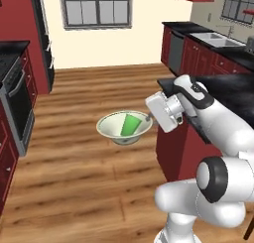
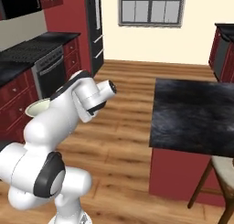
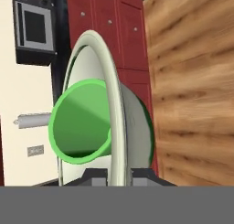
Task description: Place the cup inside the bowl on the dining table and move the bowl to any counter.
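The cream-white bowl (image 1: 113, 129) hangs in the air above the wooden floor, left of the dining table (image 1: 232, 95). The green cup (image 1: 130, 124) lies tilted inside it. My gripper (image 1: 150, 119) is shut on the bowl's right rim, reaching out from the table side. In the hand view the rim (image 3: 118, 109) runs upright between my fingertips (image 3: 98, 174), with the cup (image 3: 82, 128) leaning against the bowl's inner wall on the left. In the right base view a stretch of the bowl (image 2: 38, 107) peeks out behind my arm, and the dining table (image 2: 192, 113) lies to the right.
A counter (image 1: 207, 28) with a sink runs along the back right. Another counter (image 2: 27, 51) with an oven (image 2: 49, 71) stands on the left over red cabinets. A chair (image 2: 223, 169) sits at the table's near corner. Open wooden floor (image 1: 89, 177) lies below the bowl.
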{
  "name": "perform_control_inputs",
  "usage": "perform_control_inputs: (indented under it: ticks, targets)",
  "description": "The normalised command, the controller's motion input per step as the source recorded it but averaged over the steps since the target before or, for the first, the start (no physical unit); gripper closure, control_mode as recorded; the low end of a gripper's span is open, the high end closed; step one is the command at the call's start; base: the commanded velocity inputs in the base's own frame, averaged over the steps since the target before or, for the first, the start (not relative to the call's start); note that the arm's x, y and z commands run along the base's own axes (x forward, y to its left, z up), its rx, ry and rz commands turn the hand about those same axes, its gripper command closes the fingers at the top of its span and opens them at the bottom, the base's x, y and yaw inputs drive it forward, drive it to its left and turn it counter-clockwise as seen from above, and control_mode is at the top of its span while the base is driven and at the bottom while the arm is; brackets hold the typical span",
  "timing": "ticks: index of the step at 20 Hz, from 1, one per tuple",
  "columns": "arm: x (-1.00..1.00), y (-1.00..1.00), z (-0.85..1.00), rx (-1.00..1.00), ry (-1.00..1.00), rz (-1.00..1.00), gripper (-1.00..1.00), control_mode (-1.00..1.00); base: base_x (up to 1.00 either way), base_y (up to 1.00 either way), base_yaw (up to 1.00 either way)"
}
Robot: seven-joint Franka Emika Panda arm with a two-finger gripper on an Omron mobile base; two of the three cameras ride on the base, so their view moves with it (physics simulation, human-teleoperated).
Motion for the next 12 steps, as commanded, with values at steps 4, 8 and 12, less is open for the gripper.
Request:
perform_control_inputs:
  ticks: [4, 8, 12]
  targets:
    - [0.0, 0.0, 0.0, 0.0, 0.0, 0.0, 1.0, 1.0, 0.0, 0.14, 0.29]
    - [0.0, 0.0, 0.0, 0.0, 0.0, 0.0, 1.0, 1.0, 0.08, 0.01, 0.35]
    - [0.0, 0.0, 0.0, 0.0, 0.0, 0.0, 1.0, 1.0, 0.08, -0.01, 0.39]
